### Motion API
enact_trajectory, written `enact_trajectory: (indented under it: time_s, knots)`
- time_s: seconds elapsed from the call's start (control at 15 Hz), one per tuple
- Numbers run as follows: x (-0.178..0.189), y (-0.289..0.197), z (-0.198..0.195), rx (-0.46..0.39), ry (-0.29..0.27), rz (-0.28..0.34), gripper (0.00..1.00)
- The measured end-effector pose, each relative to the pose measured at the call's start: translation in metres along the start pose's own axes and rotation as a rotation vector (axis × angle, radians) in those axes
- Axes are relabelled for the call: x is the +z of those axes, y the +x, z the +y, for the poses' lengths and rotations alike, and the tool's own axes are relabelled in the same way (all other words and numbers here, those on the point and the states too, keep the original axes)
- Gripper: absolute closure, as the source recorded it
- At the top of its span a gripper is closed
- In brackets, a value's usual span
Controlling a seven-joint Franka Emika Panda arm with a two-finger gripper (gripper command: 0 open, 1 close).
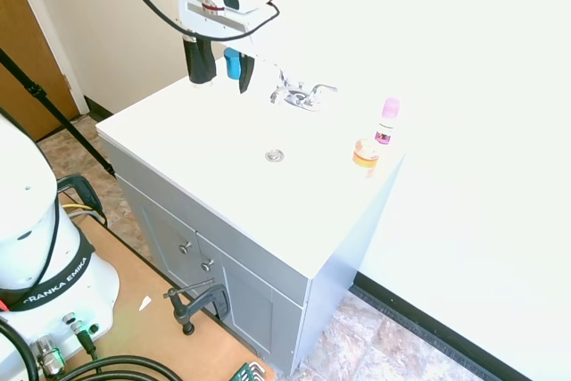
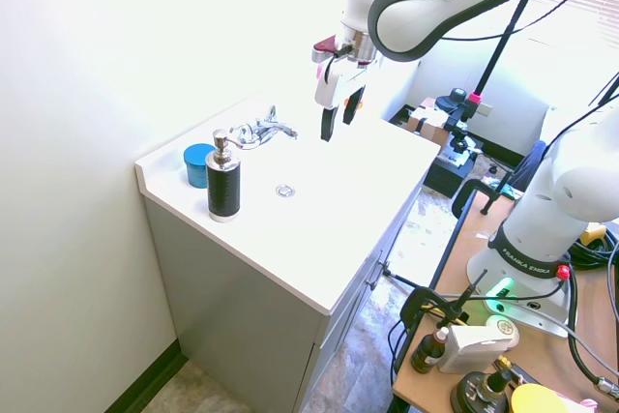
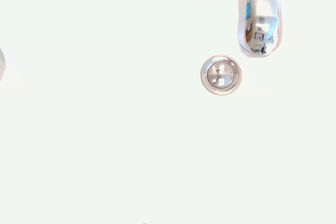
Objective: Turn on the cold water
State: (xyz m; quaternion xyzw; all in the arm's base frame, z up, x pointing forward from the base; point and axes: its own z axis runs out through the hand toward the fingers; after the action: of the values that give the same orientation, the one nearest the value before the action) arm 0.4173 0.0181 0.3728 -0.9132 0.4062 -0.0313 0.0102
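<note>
While our jaws hang open above the basin, no water runs.
We see the tap (image 2: pixel 261 131) beside and below them, toward the wall.

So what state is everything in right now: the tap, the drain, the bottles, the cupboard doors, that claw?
Small shiny chrome tap: off, no water running.
Round metal drain: stopper in it, dry.
Black soap pump bottle: upright, pump up.
Blue round container: upright, lid on.
Small pink-capped bottle: upright, capped.
Grey cabinet doors: shut.
Robot gripper: open, empty, hanging above the basin.
</note>
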Motion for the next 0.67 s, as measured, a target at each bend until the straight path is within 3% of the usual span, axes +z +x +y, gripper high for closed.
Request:
enact_trajectory:
  time_s: [0.2, 0.4, 0.67]
  knots:
    - [-0.002, 0.005, -0.003, 0.021, 0.008, 0.017, 0.0]
    - [-0.006, 0.04, -0.025, 0.133, 0.044, 0.125, 0.0]
    - [0.018, 0.108, -0.053, 0.281, 0.057, 0.259, 0.0]
